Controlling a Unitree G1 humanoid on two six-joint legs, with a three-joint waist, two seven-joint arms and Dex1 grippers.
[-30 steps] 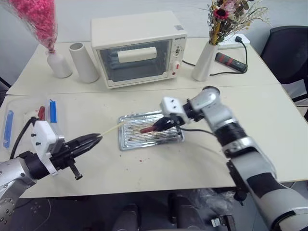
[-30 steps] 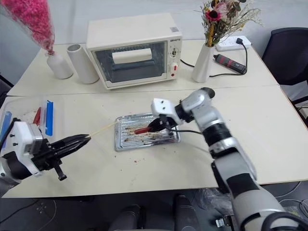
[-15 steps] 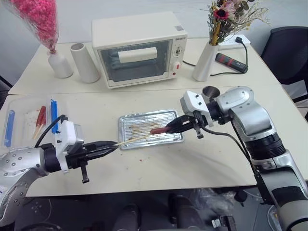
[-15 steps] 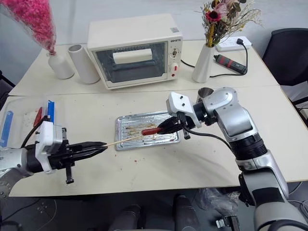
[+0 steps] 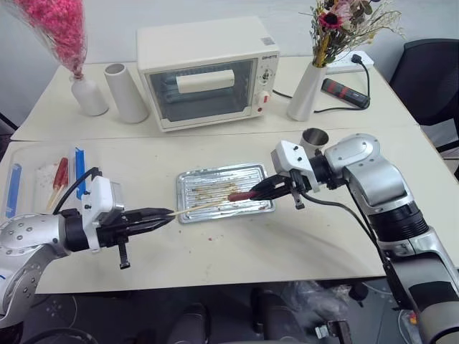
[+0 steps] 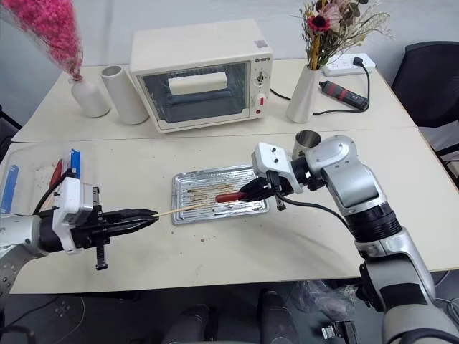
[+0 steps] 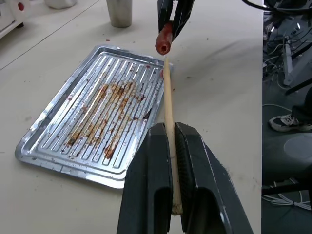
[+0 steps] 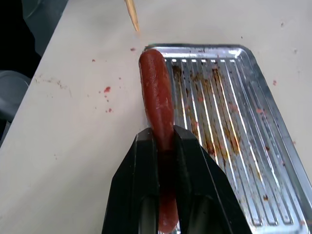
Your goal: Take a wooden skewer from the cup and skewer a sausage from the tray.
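Note:
My left gripper (image 5: 166, 213) is shut on the blunt end of the wooden skewer (image 5: 201, 206), left of the tray (image 5: 208, 183). The skewer reaches across the tray's left edge. Its tip points at the sausage (image 5: 242, 195) and stops just short of it. My right gripper (image 5: 258, 192) is shut on the far end of that reddish-brown sausage and holds it level, just above the tray's right part. In the left wrist view the skewer (image 7: 168, 112) lines up with the sausage end (image 7: 164, 44). The shiny metal cup (image 5: 314, 137) stands behind my right arm.
A white toaster oven (image 5: 204, 72) stands at the back, with a white cylinder (image 5: 125, 93) and a vase (image 5: 86, 93) to its left. Another vase (image 5: 305, 89) and a power strip (image 5: 348, 92) are at the back right. A clear box with blue bars (image 5: 43, 179) lies far left.
My right gripper has drawn the sausage to the right, over the tray's right part. My left gripper has swung the skewer down so that it points at the sausage.

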